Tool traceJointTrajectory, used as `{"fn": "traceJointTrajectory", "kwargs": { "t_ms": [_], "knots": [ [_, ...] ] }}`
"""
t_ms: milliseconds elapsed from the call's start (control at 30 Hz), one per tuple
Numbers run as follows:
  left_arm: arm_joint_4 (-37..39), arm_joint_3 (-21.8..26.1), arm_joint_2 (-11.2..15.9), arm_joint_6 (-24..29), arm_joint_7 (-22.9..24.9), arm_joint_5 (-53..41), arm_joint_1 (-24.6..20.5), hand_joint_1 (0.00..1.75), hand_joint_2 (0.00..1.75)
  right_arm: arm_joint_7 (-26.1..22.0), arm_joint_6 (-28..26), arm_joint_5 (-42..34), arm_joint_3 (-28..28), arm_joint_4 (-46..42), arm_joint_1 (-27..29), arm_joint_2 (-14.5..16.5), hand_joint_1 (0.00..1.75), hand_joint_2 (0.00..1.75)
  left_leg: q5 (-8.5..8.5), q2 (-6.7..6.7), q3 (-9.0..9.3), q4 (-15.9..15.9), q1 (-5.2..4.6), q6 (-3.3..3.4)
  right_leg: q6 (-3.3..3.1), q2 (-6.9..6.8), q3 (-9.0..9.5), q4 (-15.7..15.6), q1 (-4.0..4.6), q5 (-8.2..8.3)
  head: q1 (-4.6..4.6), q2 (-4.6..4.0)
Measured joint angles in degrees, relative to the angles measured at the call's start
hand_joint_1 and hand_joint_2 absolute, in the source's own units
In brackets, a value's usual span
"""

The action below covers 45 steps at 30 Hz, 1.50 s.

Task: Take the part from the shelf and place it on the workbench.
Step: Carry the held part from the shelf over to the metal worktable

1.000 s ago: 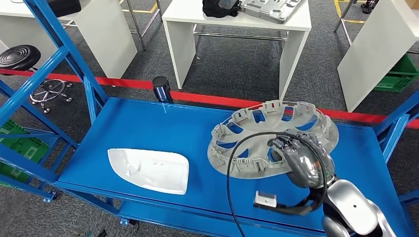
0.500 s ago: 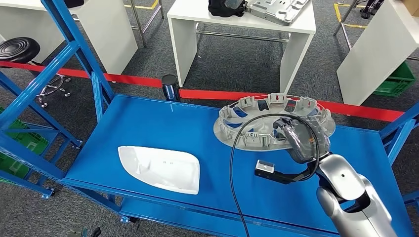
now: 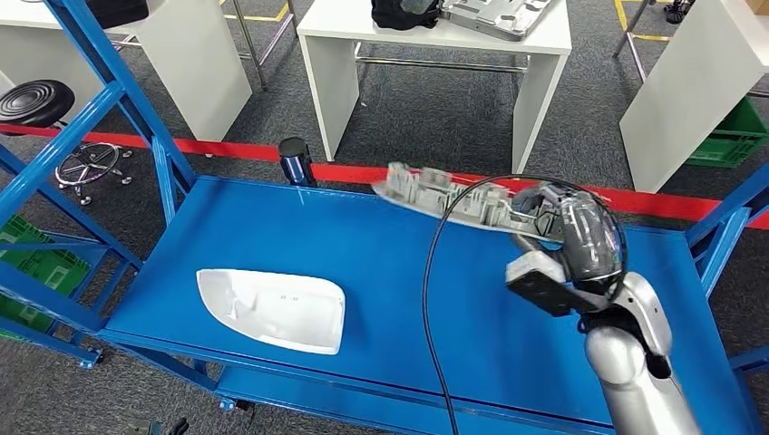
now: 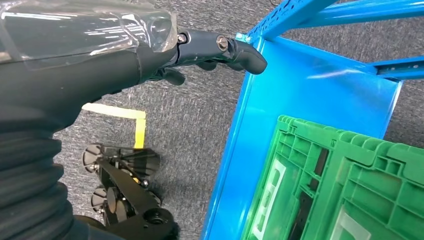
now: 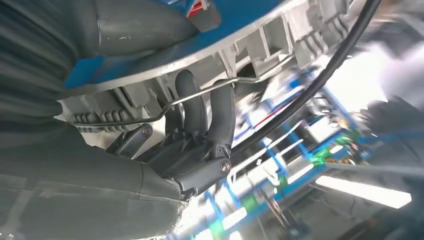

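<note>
Right hand grips the grey wheel cover by its near rim, holding it in the air above the back right part of the blue shelf. Cover is tipped up steeply, seen nearly edge-on from the head view, ribbed underside facing the camera. It touches nothing but the hand.

Right wrist view: dark fingers curl up through an opening in the cover's rim and hook around its wire ring, thick thumb on the other face of the cover. Fingers pressed close together, wrapped on the rim. A black cable loops from the right arm across in front of the shelf.

White plastic shell lies flat on the front left part of the shelf, well apart from the cover. Dark blue cylinder stands just behind the shelf's back edge, with red tape running along the floor behind it. White tables further back on the grey carpet, one with a grey tray and a black object on top. Black stool far left.

Left hand hangs beside the blue shelf frame, over the carpet, next to a green crate on a lower blue level. It holds nothing; the fingers in view are bent and lie near each other
</note>
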Motion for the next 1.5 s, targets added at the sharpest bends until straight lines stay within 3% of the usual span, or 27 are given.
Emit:
{"fn": "traceJointTrajectory", "kwargs": {
  "t_ms": [67, 133, 267, 333, 400, 467, 500, 567, 633, 700, 800, 900, 967, 1000, 1033, 1067, 1133, 1267, 1333, 1433, 1467, 1500],
  "knots": [
    [0.04, -0.02, 0.22, 0.17, 0.04, 0.25, -0.01, 0.0, 1.75, -0.93, 1.83, -7.36, -1.83, -1.62, 0.33, 1.51, 1.75, 1.75, 3.91, -0.12, 3.89, -8.12, -0.14, 0.73, 0.05, 0.26, 0.16, -0.07, 0.05, -0.01, 0.02, 0.0],
    [0.04, -0.06, 0.43, 0.31, 0.09, 0.38, -0.04, 0.0, 1.75, -1.48, 3.03, -12.31, -3.39, -3.2, 0.78, 2.7, 1.75, 1.75, 5.45, -0.26, 6.57, -13.58, -0.5, 1.48, 0.23, 0.36, 0.0, -0.16, 0.14, 0.07, 0.02, 0.0],
    [-0.02, -0.1, 0.43, 0.29, 0.15, 0.43, 0.1, 0.0, 1.75, -1.62, 4.53, -16.48, -5.59, -5.6, 1.81, 4.0, 1.75, 1.75, 5.87, -0.21, 7.4, -15.61, -0.63, 2.21, 0.99, 0.23, -0.58, 0.02, 0.21, -0.03, 0.05, 0.0],
    [-0.19, -0.23, 0.23, -0.03, 0.16, 0.42, 0.17, 0.0, 1.75, -1.48, 5.17, -17.82, -6.64, -6.63, 2.21, 4.22, 1.75, 1.75, 6.54, -0.11, 7.88, -16.73, -0.41, 2.76, 0.77, 0.12, -2.49, 3.96, 0.36, -2.1, 0.19, 0.0],
    [-0.31, -0.4, 0.06, -0.28, 0.17, 0.41, 0.23, 0.0, 1.75, -1.38, 5.48, -18.63, -7.53, -7.21, 2.63, 4.44, 1.75, 1.75, 6.67, -0.09, 7.85, -16.82, -0.63, 3.03, 0.35, 0.1, -6.1, 11.52, 0.38, -5.1, 0.27, 0.0],
    [-0.32, -0.49, -0.09, -0.45, 0.2, 0.4, 0.28, 0.0, 1.75, -1.32, 5.74, -19.03, -8.09, -7.53, 3.08, 4.65, 1.75, 1.75, 6.64, -0.08, 7.82, -16.72, -0.75, 3.02, 0.72, 0.09, -8.08, 15.55, 0.34, -5.97, 0.28, 0.0],
    [-0.39, -0.5, -0.17, -0.68, 0.26, 0.4, 0.29, 0.0, 1.75, -1.23, 5.93, -19.39, -8.3, -7.66, 3.31, 4.69, 1.75, 1.75, 6.59, -0.1, 7.82, -16.6, -0.75, 2.98, 1.18, 0.05, -7.42, 14.17, 0.29, -5.07, 0.28, 0.0],
    [-0.86, -0.55, -0.47, -1.49, 0.43, 0.4, 0.37, 0.0, 1.75, -0.92, 6.57, -20.93, -8.72, -8.08, 3.69, 4.81, 1.75, 1.75, 6.32, -0.16, 7.73, -16.07, -0.74, 2.7, 2.01, -0.2, -3.64, 6.45, 0.13, -2.09, 0.31, 0.0],
    [-1.78, -0.58, -0.87, -2.47, 0.57, 0.39, 0.46, 0.0, 1.75, -0.59, 7.48, -23.38, -9.2, -8.87, 4.04, 5.08, 1.75, 1.75, 5.81, -0.22, 7.33, -15.2, -0.99, 2.17, 1.79, -0.38, -0.66, 0.65, 0.16, -0.29, 0.26, 0.0],
    [-2.77, -0.58, -1.27, -3.3, 0.63, 0.36, 0.63, 0.0, 1.75, -0.33, 8.53, -26.07, -9.74, -9.7, 4.68, 5.38, 1.75, 1.75, 5.53, -0.21, 7.02, -14.74, -1.13, 1.8, 0.96, -0.33, -0.2, -0.15, 0.41, -0.02, 0.19, 0.0],
    [-4.05, -0.56, -1.79, -4.34, 0.64, 0.25, 1.04, 0.0, 1.75, 0.09, 10.37, -29.71, -10.25, -10.95, 5.73, 5.55, 1.75, 1.75, 4.29, -0.14, 6.24, -13.18, -0.78, 1.16, 0.16, -0.26, -0.17, -0.26, -0.05, 0.18, 0.14, 0.0],
    [-5.0, -0.56, -2.15, -5.27, 0.46, -0.08, 1.21, 0.0, 1.75, 1.08, 13.11, -34.89, -10.32, -12.4, 6.73, 5.57, 1.75, 1.75, -0.87, -0.1, 1.99, -3.8, -0.22, 0.07, -0.12, -0.26, -0.14, -0.29, -0.16, 0.18, -0.1, 0.0],
    [-5.38, -0.54, -2.26, -5.87, -0.05, -0.35, 1.33, 0.0, 1.75, 2.29, 16.36, -40.8, -10.14, -13.01, 7.69, 5.55, 1.75, 1.75, -2.39, -0.09, -0.6, 1.57, 0.0, -0.18, -0.13, -0.25, -0.13, -0.28, -0.09, 0.15, -0.09, 0.0],
    [-5.5, -0.52, -2.29, -6.1, -0.34, -0.43, 1.37, 0.0, 1.75, 2.9, 18.13, -43.82, -9.95, -13.17, 8.15, 5.52, 1.75, 1.75, -1.67, -0.09, -0.61, 1.43, 0.03, -0.13, -0.13, -0.21, -0.1, -0.27, -0.06, 0.14, -0.09, 0.0],
    [-5.66, -0.51, -2.31, -6.31, -0.66, -0.5, 1.41, 0.0, 1.75, 3.52, 20.08, -47.12, -9.6, -13.37, 8.61, 5.49, 1.75, 1.75, 0.14, -0.09, 0.61, -1.24, 0.02, 0.08, -0.13, -0.12, -0.03, -0.28, -0.02, 0.12, -0.09, 0.0],
    [-5.8, -0.5, -2.3, -6.42, -0.89, -0.58, 1.41, 0.0, 1.75, 3.92, 21.55, -49.61, -9.15, -13.59, 8.93, 5.45, 1.75, 1.75, 2.26, -0.12, 2.69, -5.6, -0.06, 0.47, -0.13, -0.02, 0.05, -0.3, 0.0, 0.1, -0.09, 0.0],
    [-6.13, -0.52, -2.2, -6.52, -1.15, -0.76, 1.4, 0.0, 1.75, 4.45, 23.42, -52.85, -8.2, -14.0, 9.34, 5.38, 1.75, 1.75, 4.77, -0.12, 6.29, -12.9, -0.37, 1.26, -0.02, 0.17, 0.07, -0.35, 0.18, 0.08, -0.06, 0.0],
    [-6.39, -0.53, -2.11, -6.58, -1.63, -1.14, 1.43, 0.0, 1.75, 5.54, 25.51, -56.95, -6.55, -14.38, 10.21, 4.83, 1.75, 1.75, 5.16, -0.01, 7.37, -15.27, -0.8, 2.12, 0.98, 0.11, -0.07, -0.52, 0.22, 0.09, -0.05, 0.0],
    [-6.4, -0.51, -2.08, -6.75, -2.44, -1.49, 1.47, 0.0, 1.75, 6.73, 27.35, -61.34, -5.32, -14.55, 10.43, 3.75, 1.75, 1.75, 5.84, 0.06, 7.99, -16.28, -0.57, 2.72, 0.97, -0.01, -1.33, 2.17, 0.31, -1.45, 0.08, 0.0],
    [-6.2, -0.56, -1.92, -7.04, -4.31, -2.08, 1.47, 0.0, 1.75, 8.17, 29.95, -68.34, -2.92, -14.6, 10.77, 1.86, 1.75, 1.75, 6.12, 0.07, 8.17, -16.6, -0.56, 3.01, 0.56, -0.06, -6.32, 12.98, 0.31, -6.09, 0.21, 0.0],
    [-6.01, -0.61, -1.85, -7.07, -4.93, -2.22, 1.49, 0.0, 1.75, 8.39, 30.6, -69.75, -2.04, -14.61, 10.95, 1.25, 1.75, 1.75, 6.11, 0.03, 8.19, -16.59, -0.59, 3.01, 0.79, -0.06, -7.41, 15.32, 0.29, -6.71, 0.2, 0.0],
    [-5.79, -0.69, -1.77, -7.09, -5.45, -2.31, 1.49, 0.0, 1.75, 8.54, 31.14, -70.64, -1.2, -14.64, 11.09, 0.66, 1.75, 1.75, 6.09, -0.02, 8.22, -16.55, -0.6, 2.98, 1.21, -0.08, -7.46, 15.46, 0.26, -6.39, 0.21, 0.0]
  ]
}}
